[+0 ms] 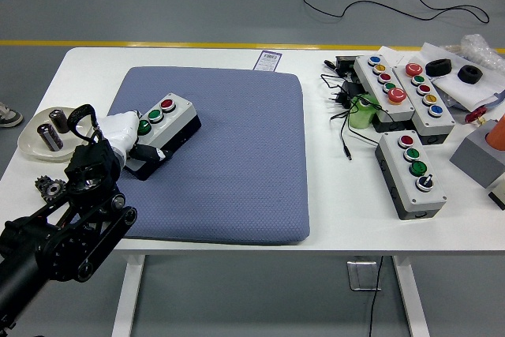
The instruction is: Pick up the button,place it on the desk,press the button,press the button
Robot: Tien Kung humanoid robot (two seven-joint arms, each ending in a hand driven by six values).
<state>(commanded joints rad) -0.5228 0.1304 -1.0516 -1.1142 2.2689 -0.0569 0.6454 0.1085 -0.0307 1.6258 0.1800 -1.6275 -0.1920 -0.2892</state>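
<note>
My left arm (55, 242) rises from the lower left corner of the frame, forearm angled up and to the right, and my left hand (118, 133) sits at the left of the blue mat (237, 163) with its white fingers closed around the near end of the button box (164, 124). The box lies tilted on the mat's upper left part, its red and green buttons facing up.

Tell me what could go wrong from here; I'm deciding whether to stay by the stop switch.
The left hand covers only the near end of the button box, which sits tilted on the blue mat; a push could slide or tip the box instead of pressing the green button. The dish with two cylinders lies just beside the arm and might be knocked.
</note>
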